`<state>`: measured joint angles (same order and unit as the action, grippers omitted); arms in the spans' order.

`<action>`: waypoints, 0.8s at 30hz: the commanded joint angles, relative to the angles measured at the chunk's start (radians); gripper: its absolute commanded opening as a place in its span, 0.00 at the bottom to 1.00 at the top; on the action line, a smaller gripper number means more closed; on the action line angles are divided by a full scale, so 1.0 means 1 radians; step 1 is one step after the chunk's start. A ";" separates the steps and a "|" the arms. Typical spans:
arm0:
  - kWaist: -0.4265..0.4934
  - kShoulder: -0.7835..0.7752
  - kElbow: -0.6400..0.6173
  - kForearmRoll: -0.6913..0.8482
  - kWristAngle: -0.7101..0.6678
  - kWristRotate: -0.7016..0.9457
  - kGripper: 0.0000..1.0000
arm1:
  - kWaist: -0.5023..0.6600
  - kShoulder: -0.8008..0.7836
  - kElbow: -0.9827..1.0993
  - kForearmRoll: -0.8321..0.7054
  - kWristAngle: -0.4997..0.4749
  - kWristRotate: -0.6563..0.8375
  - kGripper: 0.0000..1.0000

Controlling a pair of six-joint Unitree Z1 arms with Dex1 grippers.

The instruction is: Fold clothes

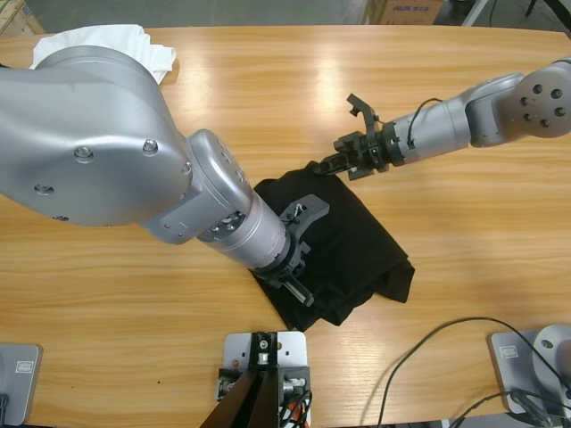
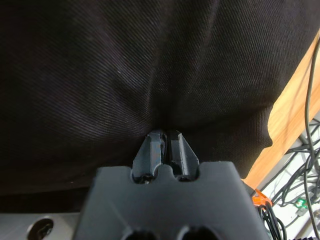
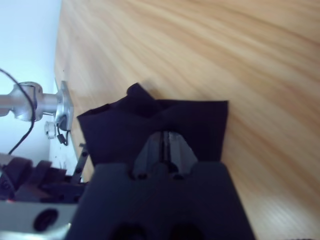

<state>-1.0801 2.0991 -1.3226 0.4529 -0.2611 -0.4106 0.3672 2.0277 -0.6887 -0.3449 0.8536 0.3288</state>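
Shirt (image 1: pixel 343 254): black, bunched near the table's front middle, being gripped at two edges.
Left gripper (image 2: pixel 165 137): jaws being pressed together on a fold of the shirt's near edge; cloth is filling its wrist view.
Right gripper (image 3: pixel 167 145): jaws being clenched on the shirt's far corner, which is being held just off the wood.
White bundle (image 1: pixel 134 45): lying at the far left corner, well apart.
Table (image 1: pixel 446 267): wooden, bearing both.

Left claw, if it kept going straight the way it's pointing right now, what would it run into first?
The black shirt: the left claw is shut on a pinch of it already, so only more shirt lies ahead, and probably the table under it.
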 commanded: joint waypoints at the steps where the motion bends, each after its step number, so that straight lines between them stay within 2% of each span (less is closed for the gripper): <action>1: -0.032 0.033 0.081 -0.014 0.010 0.003 0.00 | -0.032 0.135 -0.034 -0.014 -0.053 0.009 0.00; 9: -0.037 -0.002 0.112 -0.014 0.022 -0.008 0.00 | -0.139 0.096 -0.035 -0.060 -0.034 -0.013 0.00; 13: -0.036 -0.116 0.129 -0.012 0.065 -0.010 0.00 | -0.177 -0.108 -0.032 -0.026 -0.020 -0.001 0.00; 15: -0.018 -0.199 0.122 -0.013 0.113 -0.011 0.00 | -0.175 -0.259 -0.034 0.093 -0.033 0.010 0.00; 17: 0.026 -0.267 0.100 -0.013 0.132 -0.021 0.00 | -0.109 -0.377 -0.027 0.212 -0.084 0.012 0.00; 19: 0.078 -0.312 0.065 -0.013 0.131 -0.034 0.00 | -0.003 -0.466 0.006 0.256 -0.165 0.039 0.00; 21: 0.117 -0.316 0.040 -0.013 0.122 -0.053 0.00 | 0.129 -0.513 0.099 0.213 -0.231 0.094 0.00; 24: 0.146 -0.238 0.040 -0.013 0.119 -0.102 0.00 | 0.278 -0.508 0.246 0.031 -0.285 0.186 0.00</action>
<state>-1.0075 1.8153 -1.2659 0.4395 -0.1467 -0.4389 0.3800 1.6404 -0.6872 -0.1412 0.6950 0.3721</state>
